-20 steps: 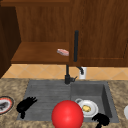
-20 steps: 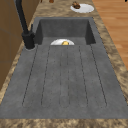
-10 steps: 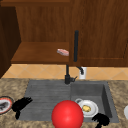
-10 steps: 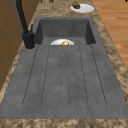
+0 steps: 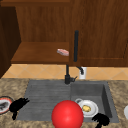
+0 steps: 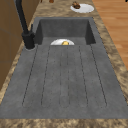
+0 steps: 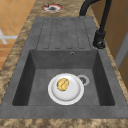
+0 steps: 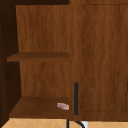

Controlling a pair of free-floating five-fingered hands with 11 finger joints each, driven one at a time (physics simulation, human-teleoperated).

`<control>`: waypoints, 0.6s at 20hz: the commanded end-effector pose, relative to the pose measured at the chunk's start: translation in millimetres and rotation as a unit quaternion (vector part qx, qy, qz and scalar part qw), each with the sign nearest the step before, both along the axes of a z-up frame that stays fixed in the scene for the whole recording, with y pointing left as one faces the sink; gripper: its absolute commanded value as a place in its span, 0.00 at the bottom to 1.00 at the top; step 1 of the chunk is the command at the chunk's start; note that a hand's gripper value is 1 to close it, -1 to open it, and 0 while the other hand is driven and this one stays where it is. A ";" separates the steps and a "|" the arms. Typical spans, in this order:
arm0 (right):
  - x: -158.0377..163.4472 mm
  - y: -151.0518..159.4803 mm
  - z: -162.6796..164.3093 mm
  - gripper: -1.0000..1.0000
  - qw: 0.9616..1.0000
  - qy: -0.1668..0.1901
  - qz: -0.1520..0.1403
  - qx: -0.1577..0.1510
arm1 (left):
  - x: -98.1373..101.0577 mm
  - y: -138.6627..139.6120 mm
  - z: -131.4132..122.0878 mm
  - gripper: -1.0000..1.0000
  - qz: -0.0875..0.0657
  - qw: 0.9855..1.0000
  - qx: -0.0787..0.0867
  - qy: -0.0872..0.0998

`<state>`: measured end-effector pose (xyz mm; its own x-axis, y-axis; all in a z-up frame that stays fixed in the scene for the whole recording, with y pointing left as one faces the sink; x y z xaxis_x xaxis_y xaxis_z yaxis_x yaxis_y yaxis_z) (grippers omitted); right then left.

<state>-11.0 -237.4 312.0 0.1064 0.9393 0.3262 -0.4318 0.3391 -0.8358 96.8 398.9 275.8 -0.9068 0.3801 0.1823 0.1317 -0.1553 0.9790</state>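
Robot hand left (image 5: 17, 105) hovers beside the red-rimmed plate (image 5: 4, 105) on the bench (image 5: 7, 85), fingers loosely spread, holding nothing. Robot hand right (image 5: 100, 119) hangs curled, empty, just beside the white plate (image 5: 88, 108) in the sink (image 5: 106, 100); approach rims squarely, and you should avoid the red ball (image 5: 67, 114).

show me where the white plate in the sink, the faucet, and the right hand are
white plate (image 7: 72, 96): right side view, bare front rim.
faucet (image 6: 28, 40): left side view, base.
right hand (image 5: 100, 119): front view, palm.

Two matte black human-like hands
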 end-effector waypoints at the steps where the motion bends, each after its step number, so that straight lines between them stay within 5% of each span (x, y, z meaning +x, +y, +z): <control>1: 0.0 0.0 0.0 0.50 1.000 0.000 0.000 0.000 | 0.0 6.0 -5.9 0.00 0.052 0.998 0.014 0.021; 4: 0.0 0.0 0.0 0.50 1.000 0.000 0.000 0.000 | -0.1 12.6 -6.7 0.00 0.055 0.998 0.024 0.027; 5: 0.0 0.0 0.0 0.50 1.000 0.000 0.000 0.000 | 6.3 18.6 -9.6 0.00 0.047 0.998 0.025 0.033; 6: 0.0 0.0 0.0 0.50 1.000 0.000 0.000 0.000 | 5.7 19.4 -7.9 0.00 0.028 0.999 0.008 0.022; 7: 0.0 0.0 0.0 0.50 1.000 0.000 0.000 0.000 | 1.5 11.0 -6.8 0.00 0.010 1.000 0.008 0.004; 10: 0.0 0.0 0.0 0.50 1.000 0.000 0.000 0.000 | 8.2 20.0 -7.4 0.00 -0.008 1.000 0.007 0.005; 12: 0.0 0.0 0.0 0.50 1.000 0.000 0.000 0.000 | 19.9 37.9 -7.4 0.00 0.010 1.000 -0.004 0.008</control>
<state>-11.0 -237.4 312.0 0.1065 0.9393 0.3262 -0.4317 0.3392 -0.8358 104.9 418.3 268.4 -0.9092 0.3665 0.1974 0.1440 -0.1679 0.9752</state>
